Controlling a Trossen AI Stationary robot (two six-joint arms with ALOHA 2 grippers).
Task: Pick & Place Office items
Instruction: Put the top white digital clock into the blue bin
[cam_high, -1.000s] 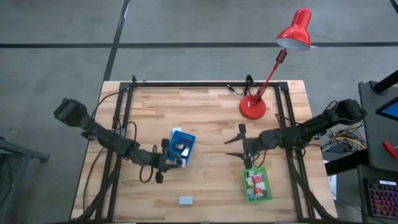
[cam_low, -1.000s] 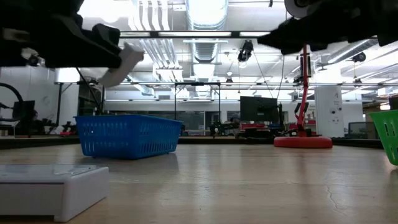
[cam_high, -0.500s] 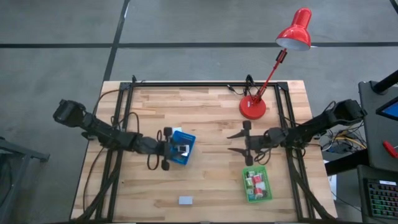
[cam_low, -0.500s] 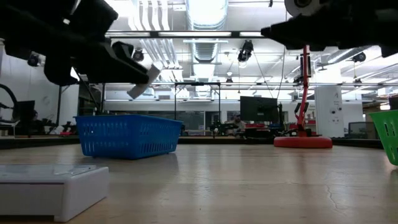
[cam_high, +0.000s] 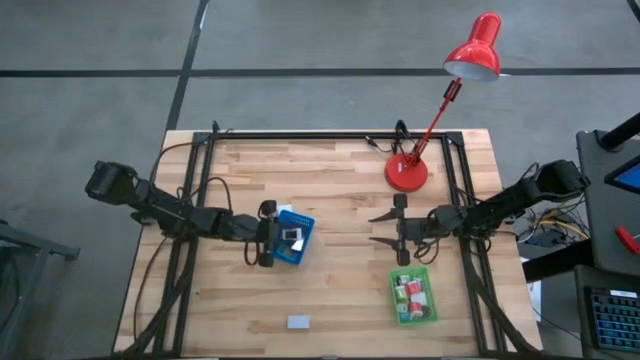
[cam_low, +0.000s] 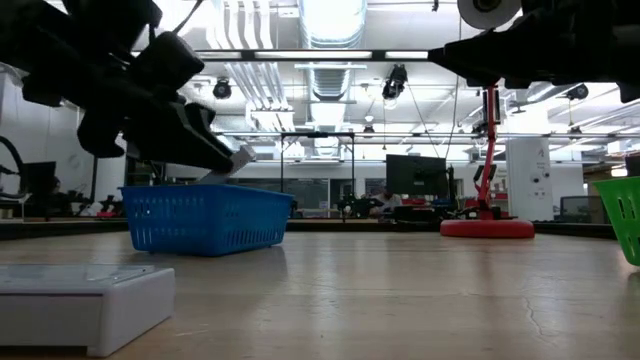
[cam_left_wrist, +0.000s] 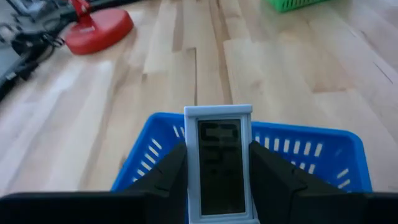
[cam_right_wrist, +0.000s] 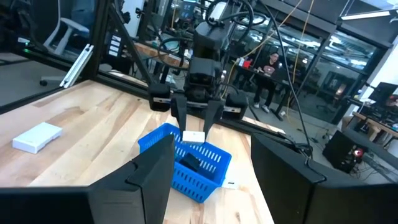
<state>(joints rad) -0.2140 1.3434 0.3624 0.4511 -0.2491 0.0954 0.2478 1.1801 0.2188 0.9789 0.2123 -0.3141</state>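
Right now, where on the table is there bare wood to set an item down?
Free: the strip between the blue tray and green tray, the far band left of the lamp base, and the near edge around the white box. Crowded: the blue tray, where the left gripper holds a white item.

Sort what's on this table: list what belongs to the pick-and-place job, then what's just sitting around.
Job:
- white item gripped in the left hand over the blue tray
- white box on the table's near edge
- items in the green tray
- right hand, empty

Bystanders:
- red desk lamp
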